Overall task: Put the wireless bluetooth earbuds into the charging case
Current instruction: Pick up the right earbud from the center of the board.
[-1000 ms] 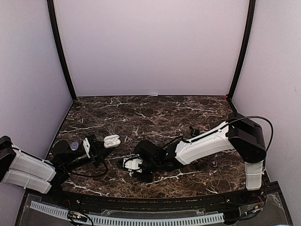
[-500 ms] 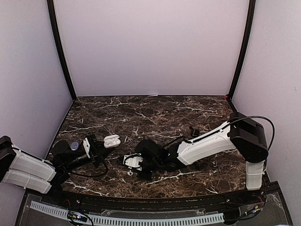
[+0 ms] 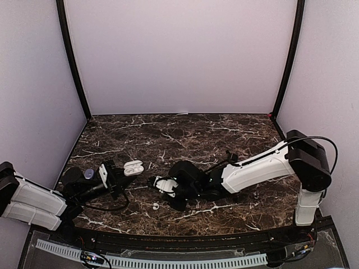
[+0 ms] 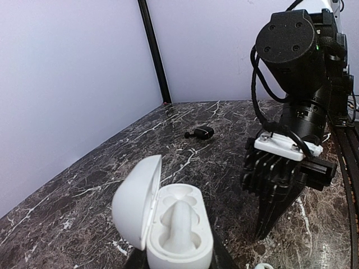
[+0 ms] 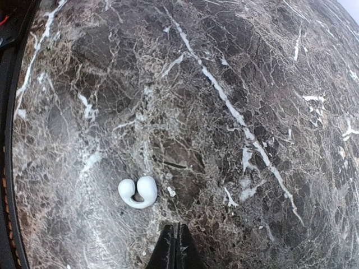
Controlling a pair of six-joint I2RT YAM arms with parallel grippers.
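The white charging case [image 4: 178,230] stands with its lid [image 4: 136,200] swung open to the left, and no bud shows in its wells. My left gripper [image 3: 123,171] is shut on the case [image 3: 133,167] from below; only dark finger edges show beside it. One white earbud [image 5: 138,191] lies loose on the marble [image 3: 155,205]. My right gripper [image 5: 178,238] is shut with nothing in it, its tips just right of and nearer than that bud. It hangs beside the case [image 4: 269,221].
A dark knobbed object lies farther back on the table [image 3: 231,155], behind the right arm. Another small dark piece [image 3: 255,195] sits near the right arm's base. The black frame rail [image 5: 8,168] borders the table's near edge.
My right gripper has closed on nothing and drawn back from the white earbud, toward the far side of the table. The bud now lies uncovered. The left arm and case have not moved.
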